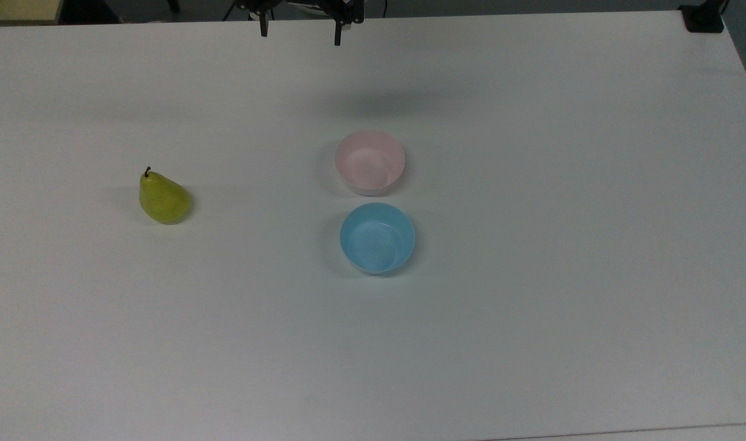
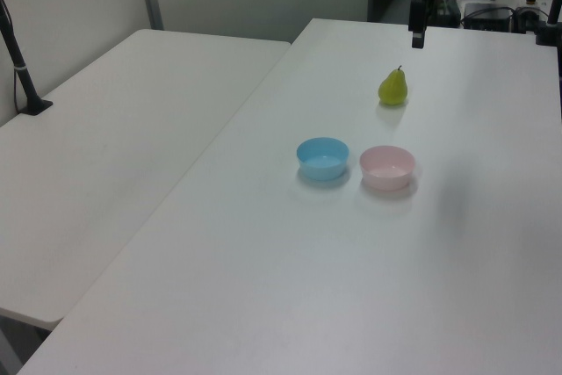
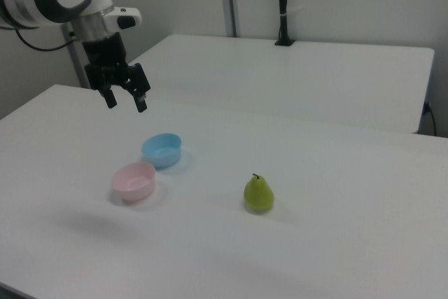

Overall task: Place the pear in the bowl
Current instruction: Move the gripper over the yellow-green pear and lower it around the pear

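Note:
The yellow-green pear [image 1: 163, 198] stands upright on the white table [image 1: 532, 306], well off to the top view's left of both bowls. The pale pink bowl [image 1: 370, 162] is empty and sits near the table's middle. My gripper [image 1: 300, 30] hangs open at the top view's upper edge, high above the table, holding nothing. In the right view the gripper [image 3: 126, 101] is up and to the left of the pink bowl [image 3: 134, 181], far from the pear [image 3: 258, 194]. The left view has the pear [image 2: 393, 87] beyond the pink bowl [image 2: 387, 167], with the gripper [image 2: 419, 32] above.
A light blue bowl [image 1: 377, 237] of like size stands right beside the pink one, also empty. A second white table [image 2: 132, 129] adjoins this one. A black clamped post [image 3: 282, 5] rises at that table's far edge.

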Controlling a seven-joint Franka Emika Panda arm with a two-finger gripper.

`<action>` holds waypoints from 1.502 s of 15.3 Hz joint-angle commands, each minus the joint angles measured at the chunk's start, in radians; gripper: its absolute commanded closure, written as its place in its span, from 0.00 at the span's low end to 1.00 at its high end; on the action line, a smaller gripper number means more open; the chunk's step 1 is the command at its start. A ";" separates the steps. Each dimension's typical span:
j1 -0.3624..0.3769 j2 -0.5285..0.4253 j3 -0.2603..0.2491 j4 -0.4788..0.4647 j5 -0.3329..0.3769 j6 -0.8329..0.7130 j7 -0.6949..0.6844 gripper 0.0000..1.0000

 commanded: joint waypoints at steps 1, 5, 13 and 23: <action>0.005 -0.013 -0.011 -0.001 0.008 -0.025 -0.022 0.00; 0.002 -0.015 -0.011 -0.001 0.008 -0.025 -0.022 0.00; -0.037 0.025 -0.112 0.001 0.055 0.100 -0.276 0.00; -0.144 0.237 -0.209 0.001 0.079 0.319 -0.467 0.00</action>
